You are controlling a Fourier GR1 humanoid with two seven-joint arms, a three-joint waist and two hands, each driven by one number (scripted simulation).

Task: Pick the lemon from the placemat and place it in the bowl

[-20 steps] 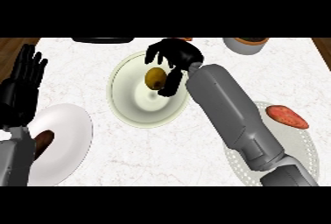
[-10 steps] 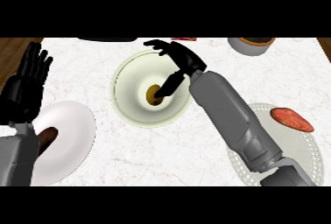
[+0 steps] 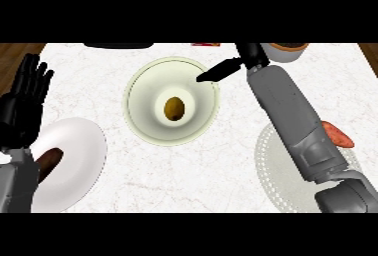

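The lemon, small and yellow-brown, lies at the bottom of the pale cream bowl in the middle of the counter. My right hand hovers over the bowl's far right rim, open, with its fingers stretched toward the left and nothing in them. It is clear of the lemon. The round pale placemat lies at the lower right, partly hidden under my right forearm. My left hand rests open at the left edge, fingers up.
A white plate with a dark brown item sits at the lower left. A reddish item lies at the placemat's right side. A grey pot and a dark object stand along the far edge.
My right hand has let go of the lemon, opened and drawn back up and to the right. The lemon now lies free in the bowl. The left hand has not moved.
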